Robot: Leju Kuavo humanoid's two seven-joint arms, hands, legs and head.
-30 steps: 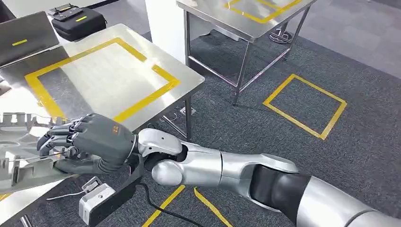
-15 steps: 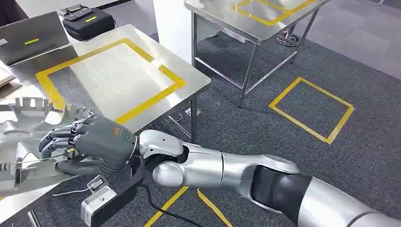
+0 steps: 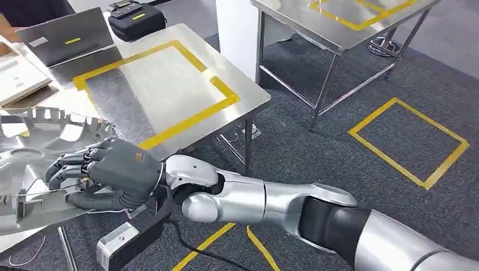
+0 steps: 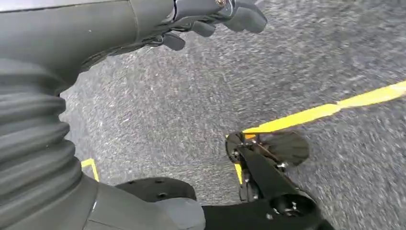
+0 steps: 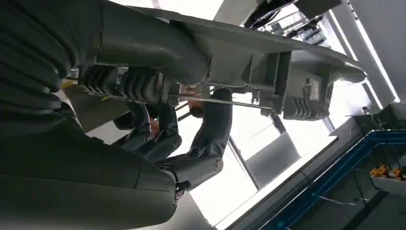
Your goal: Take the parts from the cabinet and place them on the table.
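Note:
My right hand (image 3: 107, 172) grips the near edge of a large silver stamped metal part (image 3: 34, 149) with a toothed rim. It holds the part flat, low over the front left end of the steel table (image 3: 164, 84), which carries a yellow tape frame. In the right wrist view the fingers (image 5: 210, 129) curl under the part (image 5: 268, 57) and around a thin rod on it. My left hand (image 4: 210, 17) hangs over the grey carpet with nothing in it, its fingers loosely apart.
An open laptop (image 3: 65, 39), a black case (image 3: 135, 17) and a pale board (image 3: 17, 76) lie at the table's far end. A second steel table (image 3: 350, 22) stands to the right of a white pillar (image 3: 237, 28). A black device with a cable (image 3: 127, 245) is mounted on my right wrist.
The whole picture has shifted right, so the camera has turned. My right hand keeps its grip on the part, which now shows more of its toothed rim.

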